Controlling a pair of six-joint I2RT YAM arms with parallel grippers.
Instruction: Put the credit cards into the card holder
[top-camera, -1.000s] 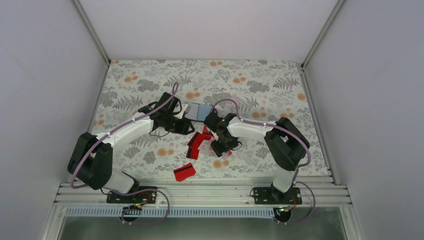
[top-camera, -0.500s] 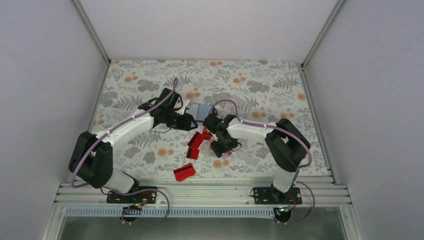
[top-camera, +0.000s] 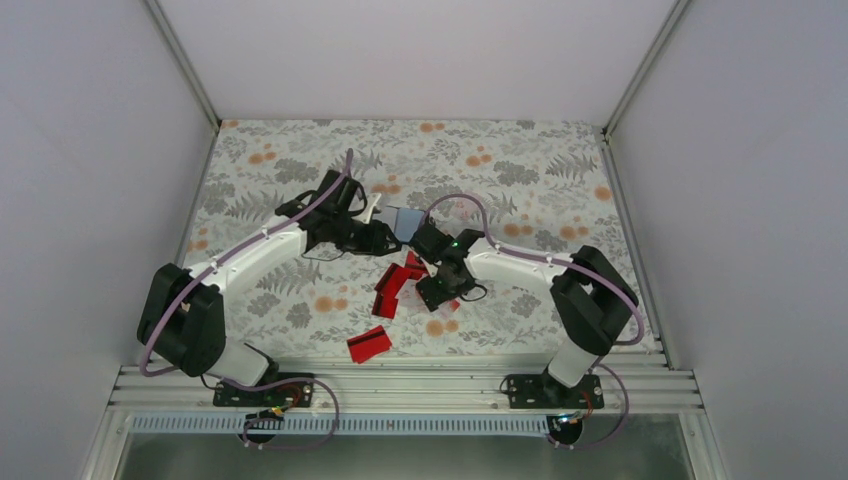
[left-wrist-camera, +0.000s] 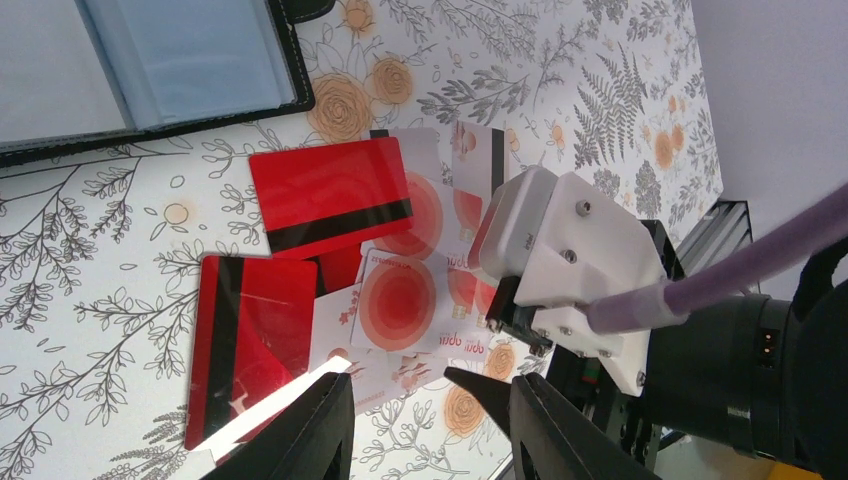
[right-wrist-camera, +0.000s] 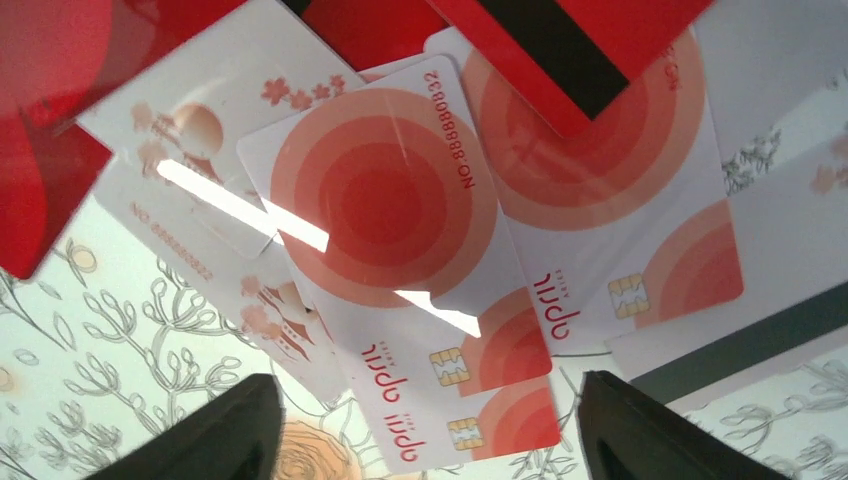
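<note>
Right gripper (right-wrist-camera: 425, 385) hovers wide and empty over the overlapping credit cards (right-wrist-camera: 385, 200); the card holder (left-wrist-camera: 150, 70) lies open, upper left in the left wrist view. We judge the cards thin, stiff and slippery: pinch an overhanging edge.

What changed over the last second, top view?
The left gripper rose a little, close to the card holder. The right gripper opened wider and rose a little over the credit cards, its elbow swinging out right. Nothing was grasped or released. The card holder, the pile and the lone red card stayed put.
</note>
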